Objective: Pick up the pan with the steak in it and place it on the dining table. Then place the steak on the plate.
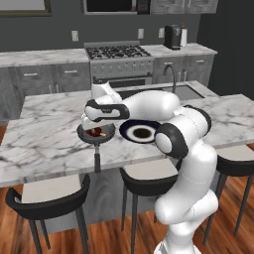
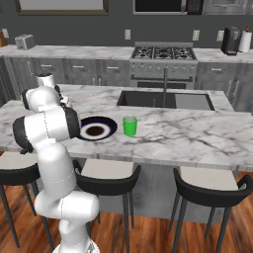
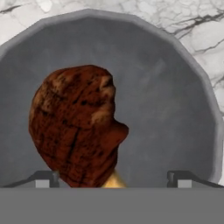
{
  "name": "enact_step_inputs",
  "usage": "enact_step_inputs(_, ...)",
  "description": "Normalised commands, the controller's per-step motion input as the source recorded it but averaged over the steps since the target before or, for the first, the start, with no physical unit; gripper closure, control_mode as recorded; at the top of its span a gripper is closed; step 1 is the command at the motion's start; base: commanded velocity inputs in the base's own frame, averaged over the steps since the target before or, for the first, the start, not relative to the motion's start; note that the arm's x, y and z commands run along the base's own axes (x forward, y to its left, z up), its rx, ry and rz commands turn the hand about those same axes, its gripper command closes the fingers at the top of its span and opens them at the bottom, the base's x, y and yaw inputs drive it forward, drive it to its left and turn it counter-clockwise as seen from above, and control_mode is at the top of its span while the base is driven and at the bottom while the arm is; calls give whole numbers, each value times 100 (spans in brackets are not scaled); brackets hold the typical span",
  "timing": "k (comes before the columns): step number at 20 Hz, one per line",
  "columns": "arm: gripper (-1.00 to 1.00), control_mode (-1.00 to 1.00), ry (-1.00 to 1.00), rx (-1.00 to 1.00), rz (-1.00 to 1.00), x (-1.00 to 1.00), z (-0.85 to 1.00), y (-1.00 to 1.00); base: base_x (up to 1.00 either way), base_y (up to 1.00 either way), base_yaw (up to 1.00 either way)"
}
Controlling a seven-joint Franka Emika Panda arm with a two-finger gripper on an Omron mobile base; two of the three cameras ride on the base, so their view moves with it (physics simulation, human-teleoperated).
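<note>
Marble dining table (image 1: 44, 144) is seen carrying the pan (image 1: 95, 133) near its front edge, the plate (image 1: 141, 133) just beside it. From the hand camera, the steak (image 3: 76, 124) is shown lying in the pan between the gripper's (image 3: 113, 178) wide-spread, empty fingertips. A green cup (image 2: 130, 125) is revealed in the right base view.

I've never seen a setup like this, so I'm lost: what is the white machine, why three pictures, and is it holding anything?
It is a white robot arm in a simulated kitchen. Two pictures come from cameras behind it, left and right; the third looks out from its hand. On the marble dining table sit the pan with the steak, a dark plate and a green cup. Its tool hangs open right over the steak, holding nothing.
</note>
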Motion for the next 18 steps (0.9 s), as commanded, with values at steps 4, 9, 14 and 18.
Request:
enact_step_inputs(4, -100, -100, 0, 0, 1, -28, -10, 0, 0, 0, 0)
enact_step_inputs(9, -100, -100, -4, 1, 0, -19, 2, 0, 0, 0, 0)
enact_step_inputs(14, -100, -100, -3, 0, 0, -1, 5, 0, 0, 0, 0)
enact_step_inputs(18, -100, -100, 0, 0, 0, 3, -12, 0, 0, 0, 0)
